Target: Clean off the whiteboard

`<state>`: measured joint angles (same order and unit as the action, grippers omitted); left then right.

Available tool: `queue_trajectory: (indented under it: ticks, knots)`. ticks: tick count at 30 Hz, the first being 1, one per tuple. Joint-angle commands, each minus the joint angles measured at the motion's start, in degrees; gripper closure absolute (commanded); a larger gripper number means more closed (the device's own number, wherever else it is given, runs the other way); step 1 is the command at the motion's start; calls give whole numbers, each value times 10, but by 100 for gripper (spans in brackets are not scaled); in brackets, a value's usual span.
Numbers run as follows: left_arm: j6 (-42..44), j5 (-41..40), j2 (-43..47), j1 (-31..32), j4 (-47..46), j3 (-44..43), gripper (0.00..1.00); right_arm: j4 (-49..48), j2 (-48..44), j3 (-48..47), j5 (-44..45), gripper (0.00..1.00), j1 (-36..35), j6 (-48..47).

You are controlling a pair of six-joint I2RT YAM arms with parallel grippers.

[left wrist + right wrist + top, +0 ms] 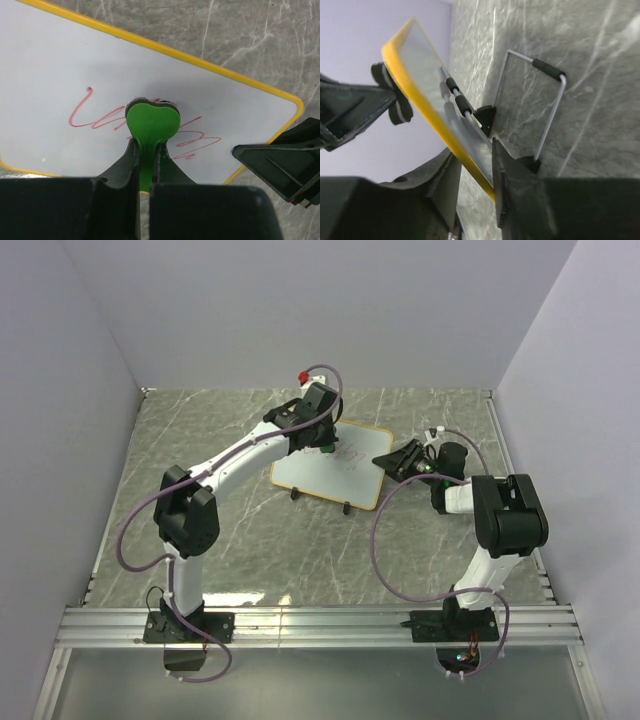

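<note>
Centrally on the grey marble-patterned worktop [230, 540], the whiteboard [335, 470] stood tilted, with a wire stand [550, 100] under its back and its two black feet [294, 495] on the near side. Red scribbles [95, 120] ran across the middle of its white face. The left gripper [147, 150] was over the board, its jaws pressed tight on the stem of a green eraser [151, 122]. The eraser's dark pad was just off the board, over the middle of the scribbles. The right gripper [475, 155] was at the board's right-hand edge. Its jaws straddled the yellow frame, one on each face, and were closing on it. The right wrist view showed a clear gap between the left finger and the board.
</note>
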<state>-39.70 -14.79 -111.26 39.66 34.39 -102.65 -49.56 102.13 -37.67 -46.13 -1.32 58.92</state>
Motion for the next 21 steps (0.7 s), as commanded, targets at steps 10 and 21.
queue_trajectory:
  ticks: [10,21]
  knots:
    - [-4,16,-33,41,-108,27,100,90,-6,-39,11,100,-22,-100]
    - [-34,54,-46,80,-205,122,100,184,1,-70,28,100,-42,-152]
